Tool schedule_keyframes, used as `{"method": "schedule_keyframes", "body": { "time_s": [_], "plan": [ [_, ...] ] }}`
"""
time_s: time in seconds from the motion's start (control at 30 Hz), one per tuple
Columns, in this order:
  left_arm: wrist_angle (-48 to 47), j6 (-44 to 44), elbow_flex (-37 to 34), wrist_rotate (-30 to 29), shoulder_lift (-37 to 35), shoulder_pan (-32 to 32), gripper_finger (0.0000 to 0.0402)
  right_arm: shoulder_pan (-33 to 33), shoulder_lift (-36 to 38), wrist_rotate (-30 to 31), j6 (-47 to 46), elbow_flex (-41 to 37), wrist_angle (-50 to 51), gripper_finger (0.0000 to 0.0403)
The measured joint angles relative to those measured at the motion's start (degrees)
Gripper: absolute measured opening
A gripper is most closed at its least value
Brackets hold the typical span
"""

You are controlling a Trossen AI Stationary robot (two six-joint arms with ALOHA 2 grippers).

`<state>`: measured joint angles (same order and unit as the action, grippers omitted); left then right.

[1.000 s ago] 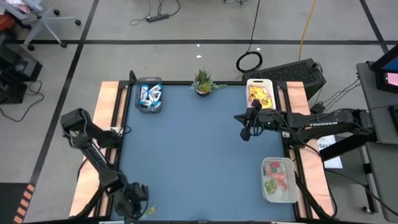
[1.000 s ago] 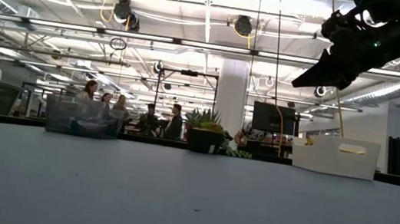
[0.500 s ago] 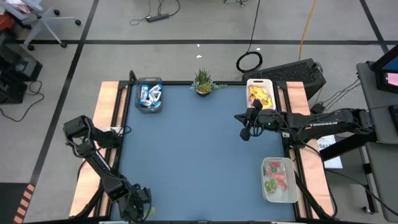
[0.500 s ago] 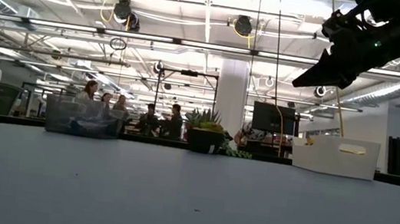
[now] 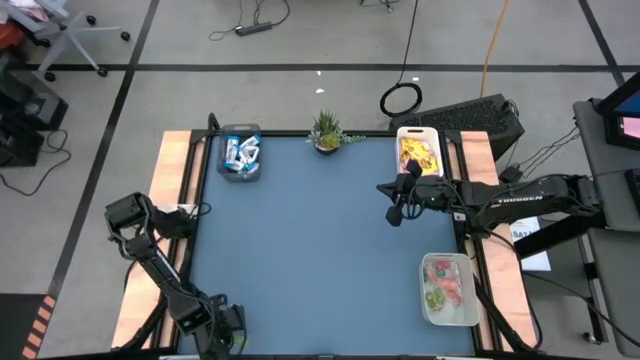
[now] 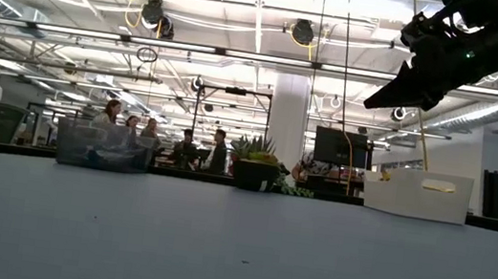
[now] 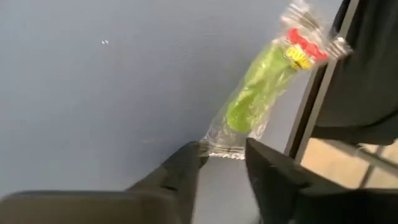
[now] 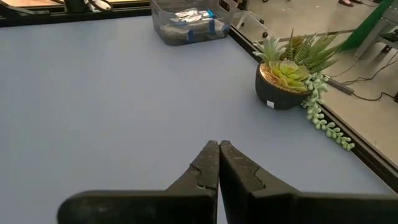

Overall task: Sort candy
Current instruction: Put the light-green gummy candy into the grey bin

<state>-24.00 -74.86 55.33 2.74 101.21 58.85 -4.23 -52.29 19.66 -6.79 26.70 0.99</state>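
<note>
A green candy (image 7: 261,81) in a clear wrapper with a red end lies flat on the blue table, close to its near left edge. My left gripper (image 7: 222,158) points steeply down at it, open, with one fingertip on either side of the wrapper's crimped near end. In the high view that gripper (image 5: 228,342) is at the near left corner and hides the candy. My right gripper (image 8: 219,146) is shut and holds nothing. It hangs above the table at the right (image 5: 395,215), beside the tray of yellow packets. My left gripper comes from above, slanting. Its fingertips (image 7: 194,152) stand at the two corners of the wrapper's crimped end (image 7: 222,148), in line with the candy's length. Whether they touch the wrapper I cannot tell. The candy lies flat on the table.
A clear bin of blue-and-white bars (image 5: 240,155) stands at the far left. A potted plant (image 5: 326,130) is at the far middle. A white tray of yellow packets (image 5: 418,152) is at the far right, and a tray of red, pink and green pieces (image 5: 447,288) at the near right.
My left gripper has sunk a little, tipping to point more steeply down. The right arm has kept still.
</note>
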Motion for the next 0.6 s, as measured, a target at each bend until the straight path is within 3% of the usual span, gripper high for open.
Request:
{"method": "schedule_keyframes", "body": {
  "time_s": [0.2,0.33,0.6],
  "plan": [
    [-1.37,4.01,0.41,0.08,-0.09,-0.87,0.0016,0.01,0.0,0.0,0.0,0.0,0.0,0.0],
    [-2.44,8.0,0.46,-2.41,-0.15,-1.56,0.0008,0.39,-0.01,0.02,0.0,0.0,-0.07,0.0],
    [-2.27,17.66,-2.49,-15.04,-0.42,-8.6,0.0003,2.62,-0.27,0.01,0.0,0.0,-2.43,0.0]
  ]
}}
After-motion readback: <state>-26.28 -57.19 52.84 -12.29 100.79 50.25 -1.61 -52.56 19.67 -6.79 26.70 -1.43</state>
